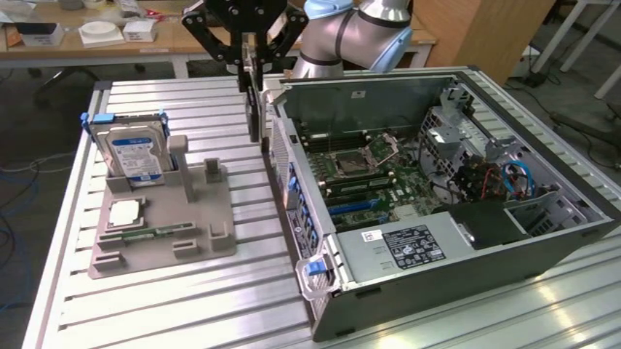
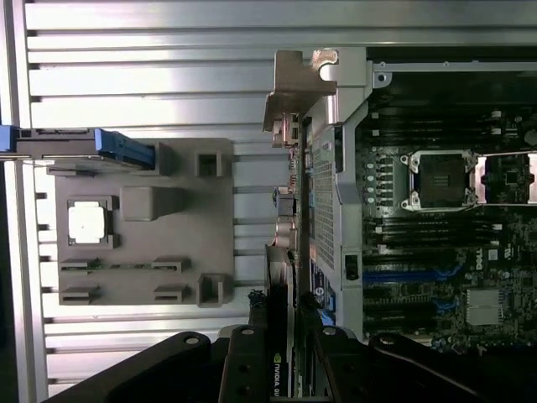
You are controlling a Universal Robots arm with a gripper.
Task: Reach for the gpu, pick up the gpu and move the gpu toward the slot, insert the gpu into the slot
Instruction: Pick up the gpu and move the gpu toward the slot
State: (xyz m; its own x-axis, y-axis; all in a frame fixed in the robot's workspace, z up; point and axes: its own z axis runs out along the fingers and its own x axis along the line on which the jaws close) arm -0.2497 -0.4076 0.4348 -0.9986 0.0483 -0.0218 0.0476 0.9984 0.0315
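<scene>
Upper centre in the exterior view, the gripper [image 1: 254, 69] clamps the gpu [image 1: 254, 116], edge-on and partly hidden, over a slatted metal table [image 1: 174, 305] beside the computer case [image 1: 466, 280].

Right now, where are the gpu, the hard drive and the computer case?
gpu [image 1: 254, 109], exterior view, dark card edge at mid-height.
hard drive [image 1: 136, 154], exterior view, blue label on its face.
computer case [image 1: 466, 287], exterior view, dark outer side wall.

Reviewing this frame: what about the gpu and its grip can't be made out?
- Wrist view: the gpu is edge-on, so its faces are unseen.
- Exterior view: the end effector has its upper part cut off by the top edge.
- Exterior view: the gpu's connector edge is too dark and thin.
</scene>
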